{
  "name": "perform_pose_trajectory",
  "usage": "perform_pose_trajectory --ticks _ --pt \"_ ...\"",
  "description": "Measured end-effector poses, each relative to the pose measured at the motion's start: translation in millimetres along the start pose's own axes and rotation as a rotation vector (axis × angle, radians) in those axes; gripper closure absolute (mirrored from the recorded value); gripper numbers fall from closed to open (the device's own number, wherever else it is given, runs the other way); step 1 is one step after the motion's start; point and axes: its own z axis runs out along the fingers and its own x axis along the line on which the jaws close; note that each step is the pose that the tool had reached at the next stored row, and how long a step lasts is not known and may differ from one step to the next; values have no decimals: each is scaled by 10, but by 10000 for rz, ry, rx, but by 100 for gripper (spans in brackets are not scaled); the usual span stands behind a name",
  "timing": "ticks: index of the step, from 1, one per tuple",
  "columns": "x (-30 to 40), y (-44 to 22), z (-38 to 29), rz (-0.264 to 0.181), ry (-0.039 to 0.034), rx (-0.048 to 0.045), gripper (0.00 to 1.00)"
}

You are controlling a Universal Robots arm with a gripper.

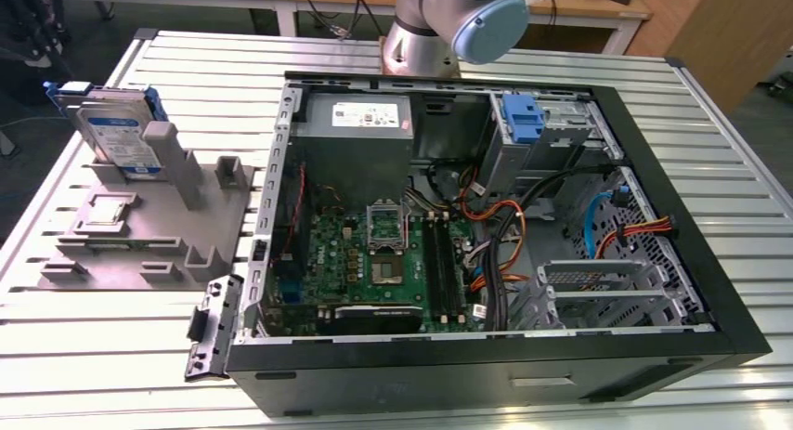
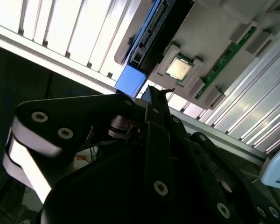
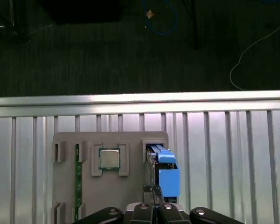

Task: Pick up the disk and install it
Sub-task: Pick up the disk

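Hand (image 3: pixel 152 190) looks pressed together with nothing in it, hovering over the disk (image 3: pixel 167 173) without touching it. The disk stands on edge in a slot of the grey holder (image 3: pixel 65 154), right beside a processor chip (image 3: pixel 109 158). The holder sits on the slatted surface (image 3: pixel 233 154) on the exterior view's left, with the open computer case (image 1: pixel 496 216) next to it.

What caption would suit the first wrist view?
Gripper above the upright disk in its grey holder.
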Motion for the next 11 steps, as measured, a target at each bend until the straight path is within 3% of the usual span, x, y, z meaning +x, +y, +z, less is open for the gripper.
perform_pose_trajectory --ticks 6,11 --pt "0 0 1 -1027 44 -10 90" --pt "0 0 1 -1060 46 -10 90"
